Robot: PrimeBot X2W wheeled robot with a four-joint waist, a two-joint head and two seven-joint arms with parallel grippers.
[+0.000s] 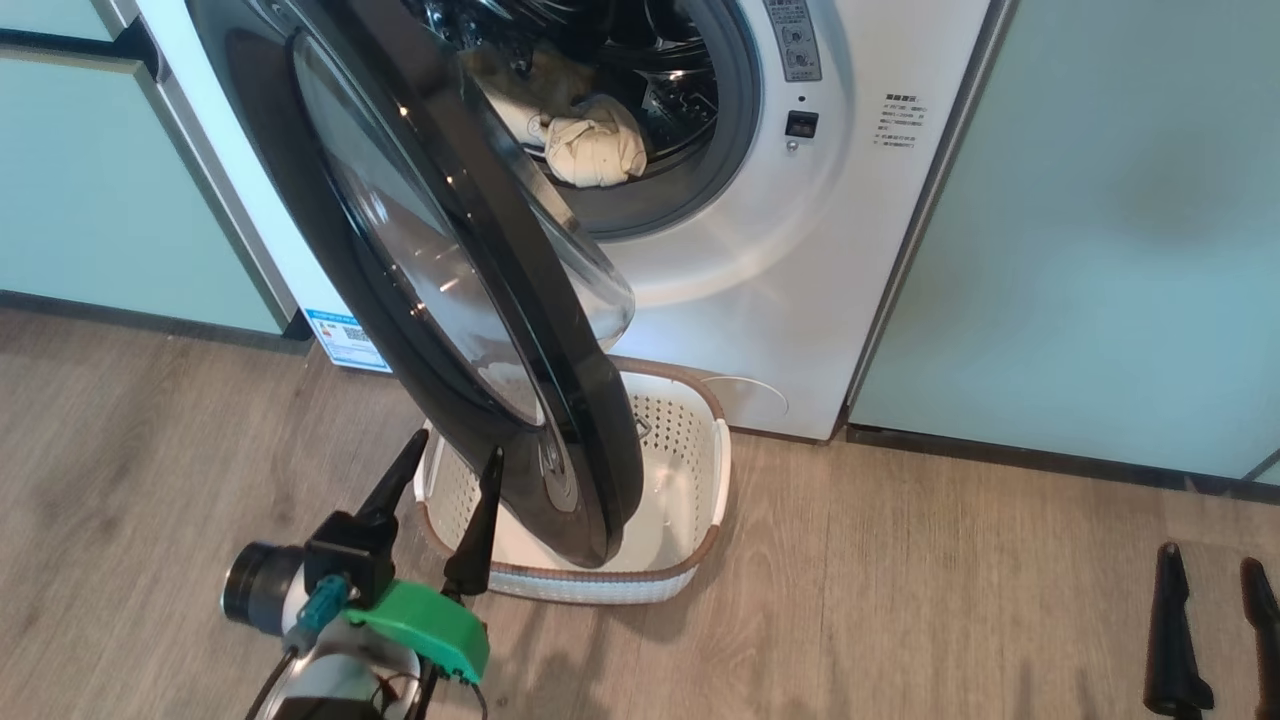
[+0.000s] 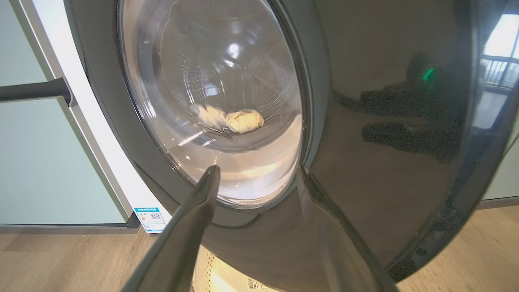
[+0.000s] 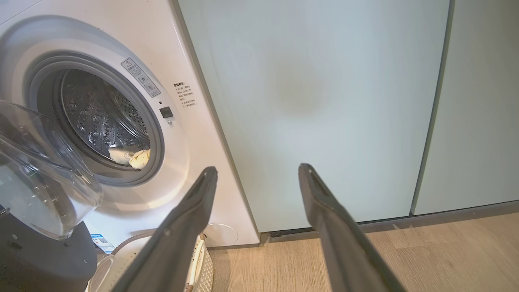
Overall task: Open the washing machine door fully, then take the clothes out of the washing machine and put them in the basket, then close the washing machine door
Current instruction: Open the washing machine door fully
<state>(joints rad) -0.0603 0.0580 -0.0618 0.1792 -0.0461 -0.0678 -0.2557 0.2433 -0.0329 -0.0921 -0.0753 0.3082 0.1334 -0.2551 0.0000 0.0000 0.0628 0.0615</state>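
The glossy black washing machine door stands partly open, swung out over the basket on the floor. Its glass bowl faces the drum. Cream clothes lie bundled low in the steel drum of the white washing machine; they also show through the glass as clothes and from the right as clothes. My left gripper is open, its fingers close to the door's outer face near its lower edge. My right gripper is open at the lower right, away from the machine, with nothing between its fingers.
Pale green cabinet panels flank the machine on both sides, with a dark plinth along the floor. A blue sticker sits at the machine's lower left corner. Wood floor lies open to the right of the basket.
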